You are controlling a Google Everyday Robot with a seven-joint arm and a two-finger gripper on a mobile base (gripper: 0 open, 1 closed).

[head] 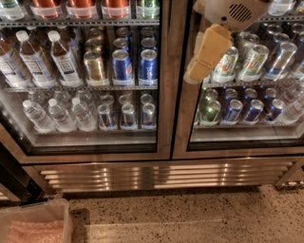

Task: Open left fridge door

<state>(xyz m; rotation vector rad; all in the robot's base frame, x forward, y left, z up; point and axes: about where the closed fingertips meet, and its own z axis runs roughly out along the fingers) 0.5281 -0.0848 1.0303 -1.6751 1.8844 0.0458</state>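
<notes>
The left fridge door (165, 118) is a tall glass pane in a brushed-steel frame, and it stands closed. Behind it are water bottles (52, 114), tea bottles and blue Pepsi cans (135, 66). My gripper (198, 66), tan below a white wrist housing (232, 10), hangs at the upper right. It is in front of the left edge of the right door, just right of the central steel stiles. No handle shows on the left door.
The matching right door (183, 142) holds green-and-white and blue cans (223, 64). A louvred steel grille (161, 176) runs below both doors. Speckled floor (190, 213) lies in front, with a clear plastic bin (35, 223) at the bottom left.
</notes>
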